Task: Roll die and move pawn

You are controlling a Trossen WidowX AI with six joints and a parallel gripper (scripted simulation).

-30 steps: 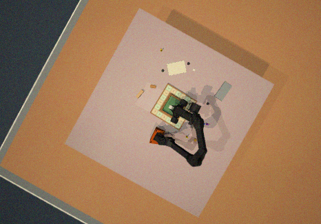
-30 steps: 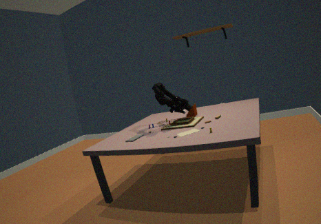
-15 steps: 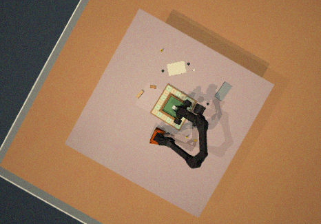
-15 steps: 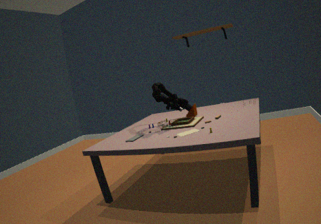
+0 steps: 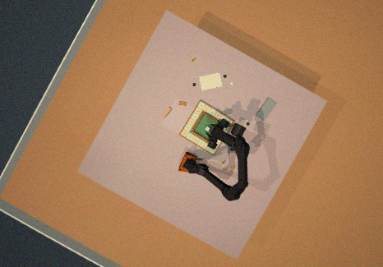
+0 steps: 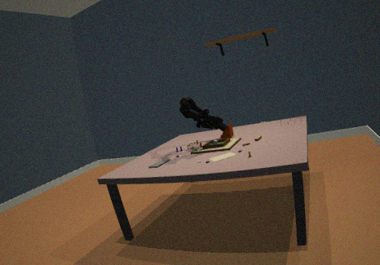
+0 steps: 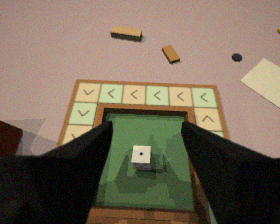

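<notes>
green tray (image 7: 116, 150) holds die (image 7: 141, 155), one pip facing camera.

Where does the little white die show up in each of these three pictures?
Top view: the die is a tiny pale speck on the green tray, partly beside the dark gripper.
Exterior view: too small to make out; the board shows on the table.
Wrist view: the die lies on the green tray floor between the open fingers, apart from both.
Shared landmark: the green tray inside the ring of arrow squares.
</notes>
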